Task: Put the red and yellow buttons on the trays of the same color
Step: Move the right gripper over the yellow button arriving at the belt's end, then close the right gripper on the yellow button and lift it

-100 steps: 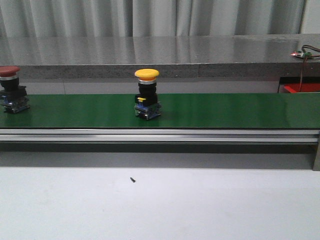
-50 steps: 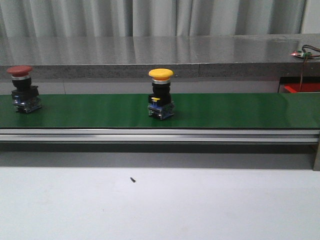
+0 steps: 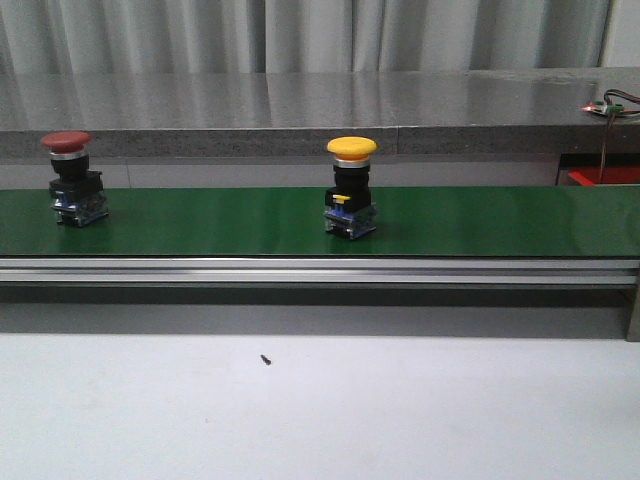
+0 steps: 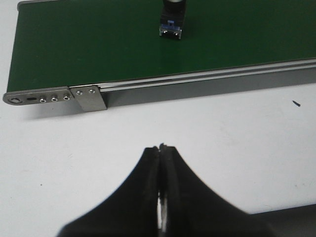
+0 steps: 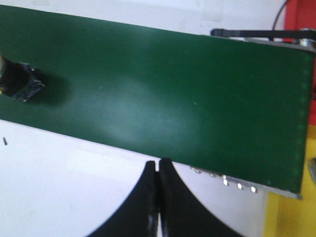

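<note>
Each hand, left hand [image 4: 161, 147] and right hand [image 5: 157, 163], consists of two matte black fingers with curved, flaring outer edges tapering to narrow tips.

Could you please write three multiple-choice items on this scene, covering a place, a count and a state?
1. Where does the yellow button stand?
A. On the green belt
B. On the white table
C. In a gripper

2. How many buttons are on the belt?
A. One
B. Two
C. Three

3. How is the left gripper?
A. Open
B. Holding a button
C. Shut, empty

Key: 1 A, it stands upright on the belt; 2 B, the red button and the yellow one; 3 C, its fingers meet with nothing between.
</note>
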{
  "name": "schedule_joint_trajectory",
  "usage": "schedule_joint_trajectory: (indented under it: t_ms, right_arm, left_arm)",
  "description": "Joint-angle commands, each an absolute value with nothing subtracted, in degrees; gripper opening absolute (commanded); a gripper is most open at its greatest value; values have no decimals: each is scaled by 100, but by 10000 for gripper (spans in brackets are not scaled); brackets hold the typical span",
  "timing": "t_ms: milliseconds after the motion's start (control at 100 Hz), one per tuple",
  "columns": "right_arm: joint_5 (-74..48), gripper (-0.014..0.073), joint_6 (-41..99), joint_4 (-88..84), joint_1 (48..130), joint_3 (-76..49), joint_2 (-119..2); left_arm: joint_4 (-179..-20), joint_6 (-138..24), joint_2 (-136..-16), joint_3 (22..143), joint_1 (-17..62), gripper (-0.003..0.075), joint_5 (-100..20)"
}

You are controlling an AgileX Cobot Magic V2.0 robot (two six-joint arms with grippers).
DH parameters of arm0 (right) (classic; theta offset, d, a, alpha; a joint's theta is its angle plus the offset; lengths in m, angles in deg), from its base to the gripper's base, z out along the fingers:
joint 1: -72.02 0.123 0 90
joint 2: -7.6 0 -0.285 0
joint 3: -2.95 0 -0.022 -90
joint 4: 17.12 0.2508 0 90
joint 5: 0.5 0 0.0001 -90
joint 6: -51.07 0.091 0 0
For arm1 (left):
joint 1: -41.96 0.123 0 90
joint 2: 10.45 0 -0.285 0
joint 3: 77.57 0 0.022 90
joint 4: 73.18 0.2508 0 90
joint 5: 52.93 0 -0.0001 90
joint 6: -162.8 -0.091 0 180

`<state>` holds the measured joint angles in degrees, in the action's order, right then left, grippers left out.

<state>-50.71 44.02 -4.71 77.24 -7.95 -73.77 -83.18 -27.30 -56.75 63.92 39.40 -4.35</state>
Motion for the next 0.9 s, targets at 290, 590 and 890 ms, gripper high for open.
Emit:
schedule_joint_trajectory:
  t_ms: [290,590,890]
  right_arm:
    - [-5124,667,4695,-482,8802,655,-8461]
    - [-5594,633,6591,-1505,9325,1436,-9213]
    - [-5936,633,6824,-1498,9465,1838,-9724]
  left_arm:
    - [-8424,-2713,-5663,6530,3892,-20,-735]
    - [-8424,-2713,-5663,6530,3892,-20,-735]
    - [-8424,-2713,-5663,6530,3892,-20,-735]
